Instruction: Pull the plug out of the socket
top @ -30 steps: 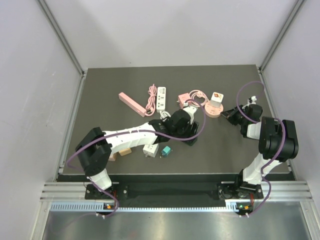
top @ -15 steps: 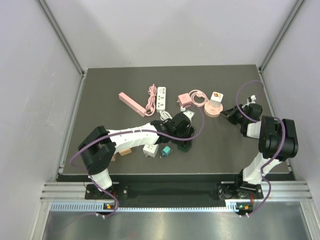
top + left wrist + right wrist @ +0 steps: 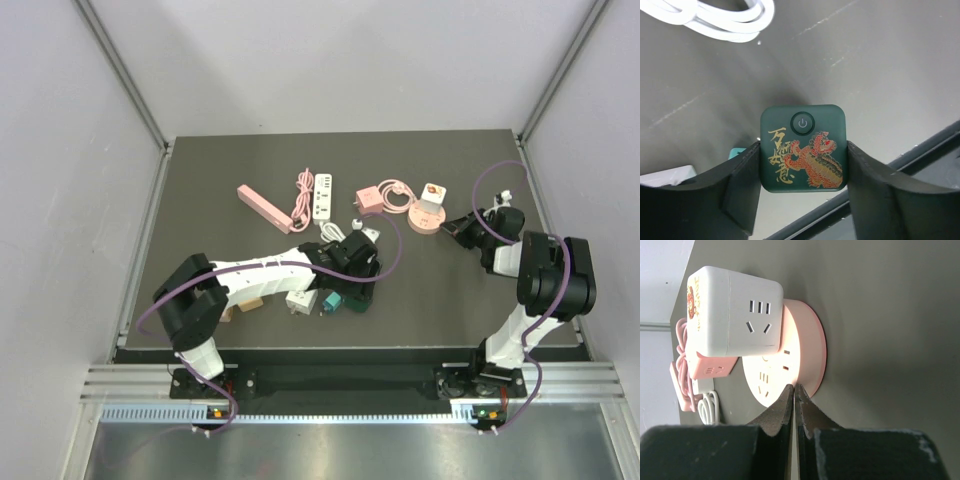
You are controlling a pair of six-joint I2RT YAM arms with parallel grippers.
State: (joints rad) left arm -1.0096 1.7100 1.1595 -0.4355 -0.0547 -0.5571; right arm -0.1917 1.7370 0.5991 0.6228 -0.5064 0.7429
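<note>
— What's the bench like?

— A dark grey matte tabletop (image 3: 200, 190), with pale scuffs showing in the left wrist view. Plain pale walls (image 3: 60, 150) box it in, with aluminium posts (image 3: 125, 75) running up the corners. A ridged metal rail (image 3: 340, 382) lies along the near edge.

— And the plug?

— The white cube plug (image 3: 740, 315) is seated in the round pink socket disc (image 3: 812, 355), at the far right of the table. The right gripper (image 3: 794, 390) lies low beside it, its fingers pressed together and their tips at the disc's rim.

— The left gripper (image 3: 802, 150)?

— It's near the front middle, clamped on a dark green square adapter (image 3: 802, 170) printed with a red-and-gold dragon and a power button. Both fingers (image 3: 740, 185) touch its sides. A teal piece (image 3: 736, 151) shows just left of it.

— Anything else?

— A white power strip (image 3: 323, 197), a pink bar-shaped strip (image 3: 263, 206), a coiled pink cable (image 3: 301, 186) and a pink square adapter (image 3: 368, 198) lie toward the far middle. A looped white cable (image 3: 715, 17) lies just beyond the left gripper.
</note>
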